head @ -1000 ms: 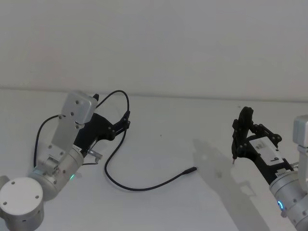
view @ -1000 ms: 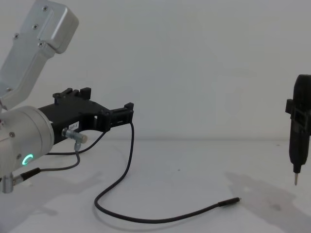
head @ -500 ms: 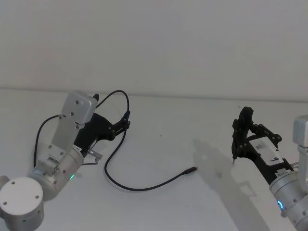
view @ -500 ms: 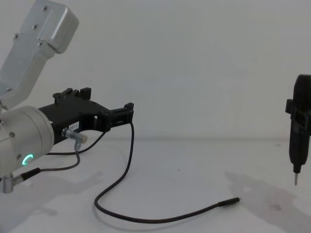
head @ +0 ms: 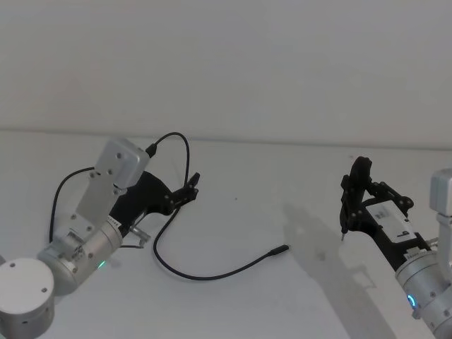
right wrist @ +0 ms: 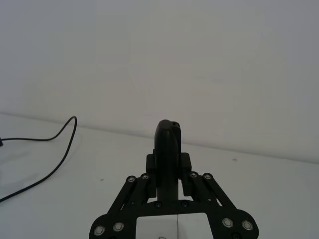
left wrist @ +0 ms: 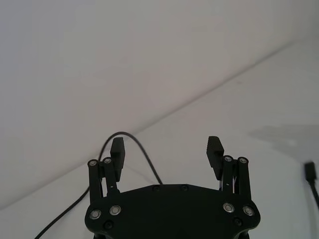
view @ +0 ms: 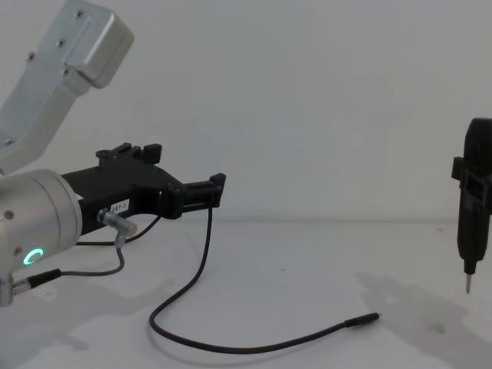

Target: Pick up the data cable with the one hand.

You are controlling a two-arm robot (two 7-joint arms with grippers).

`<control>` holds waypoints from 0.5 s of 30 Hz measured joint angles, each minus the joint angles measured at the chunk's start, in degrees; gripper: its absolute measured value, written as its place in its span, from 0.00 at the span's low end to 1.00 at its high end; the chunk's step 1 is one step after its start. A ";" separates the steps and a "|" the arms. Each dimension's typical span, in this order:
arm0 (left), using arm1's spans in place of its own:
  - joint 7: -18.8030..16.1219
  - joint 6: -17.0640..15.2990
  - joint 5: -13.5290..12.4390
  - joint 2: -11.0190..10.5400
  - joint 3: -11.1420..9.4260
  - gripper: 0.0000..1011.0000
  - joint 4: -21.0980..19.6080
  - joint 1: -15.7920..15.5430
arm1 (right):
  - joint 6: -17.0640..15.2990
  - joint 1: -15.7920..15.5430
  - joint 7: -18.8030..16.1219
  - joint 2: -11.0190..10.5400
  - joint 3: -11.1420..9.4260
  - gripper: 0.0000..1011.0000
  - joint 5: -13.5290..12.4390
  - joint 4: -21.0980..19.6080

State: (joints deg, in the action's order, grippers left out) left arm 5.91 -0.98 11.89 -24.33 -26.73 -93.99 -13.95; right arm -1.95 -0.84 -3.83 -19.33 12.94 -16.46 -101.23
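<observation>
The data cable (head: 169, 265) lies on the white table as a thin black line. It arcs from behind my left arm, loops toward me and ends in a slim plug (head: 284, 248) (view: 372, 317). My left gripper (head: 191, 188) hovers over the cable's upper stretch and is open. In the left wrist view its fingertips (left wrist: 117, 148) stand wide apart, with the cable (left wrist: 145, 160) running on the table beyond them. My right gripper (right wrist: 168, 167) is off to the right, shut on a dark pen-shaped tool (head: 351, 201) (view: 471, 207) with a thin metal tip.
A short grey wire with a silver cylindrical plug (view: 117, 222) hangs at my left wrist. The white table (head: 282, 183) meets a plain white wall behind. Open tabletop lies between the two arms around the cable's plug.
My left gripper has shifted slightly to the right and back toward me. The cable's loop and plug, and the right arm, have stayed put.
</observation>
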 joint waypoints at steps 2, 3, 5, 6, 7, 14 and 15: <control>1.67 -0.13 0.20 -0.71 -0.19 0.99 -0.16 -0.19 | 0.00 0.00 0.00 0.00 0.00 0.27 0.00 0.00; 2.91 -0.22 0.35 -1.30 -0.35 0.99 -0.31 -0.38 | 0.00 0.00 0.00 0.00 0.00 0.27 0.00 0.00; 4.00 -0.32 0.48 -1.84 -0.49 0.99 -0.42 -0.54 | 0.00 0.00 0.00 0.00 0.00 0.27 0.00 0.00; 5.21 -0.42 0.60 -2.49 -0.67 0.99 -0.54 -0.78 | 0.00 0.00 0.00 0.00 0.00 0.27 0.00 0.00; 5.76 -0.47 0.67 -2.69 -0.72 0.99 -0.58 -0.85 | 0.00 0.00 0.00 0.00 0.00 0.27 0.00 0.00; 12.02 -1.13 1.26 -5.73 -1.60 0.99 -1.09 -2.18 | 0.00 0.00 0.00 0.00 0.00 0.27 0.00 0.00; 12.69 -1.22 1.32 -6.03 -1.69 0.99 -1.14 -2.34 | 0.00 0.00 0.00 0.00 0.00 0.27 0.00 0.00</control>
State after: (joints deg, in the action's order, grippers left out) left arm 18.59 -2.20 13.21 -30.36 -28.42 -95.13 -16.29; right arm -1.95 -0.84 -3.83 -19.33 12.94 -16.46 -101.23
